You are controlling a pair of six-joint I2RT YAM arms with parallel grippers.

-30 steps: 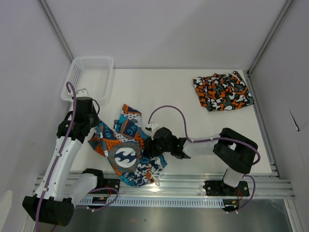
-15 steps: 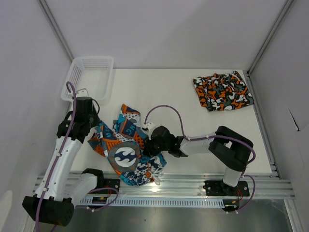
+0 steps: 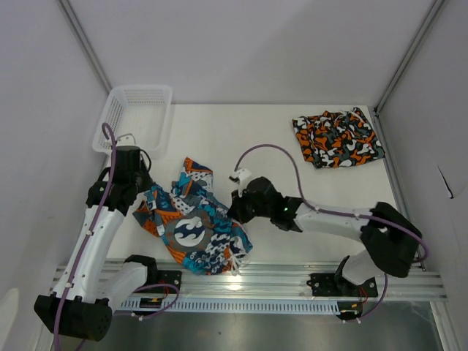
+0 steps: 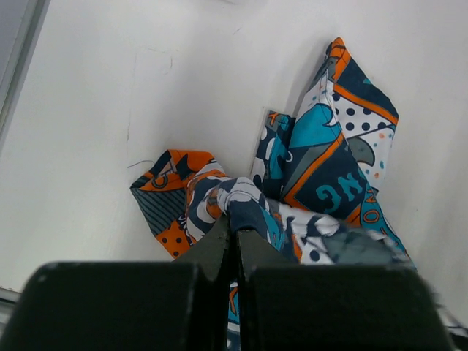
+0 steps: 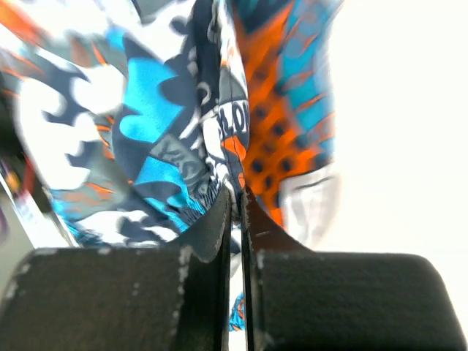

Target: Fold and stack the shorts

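A white plastic mesh basket (image 3: 135,110) sits at the far left corner of the table (image 3: 241,139). The left hand (image 4: 234,227) is pinched shut on the left edge of the blue-teal, orange and white cartoon-print shorts (image 3: 191,228), which lie crumpled at the near left. The right hand (image 5: 235,194) is clamped tight on their right edge. The orange, black, grey and white camouflage shorts (image 3: 338,137) lie well apart, at the far right.
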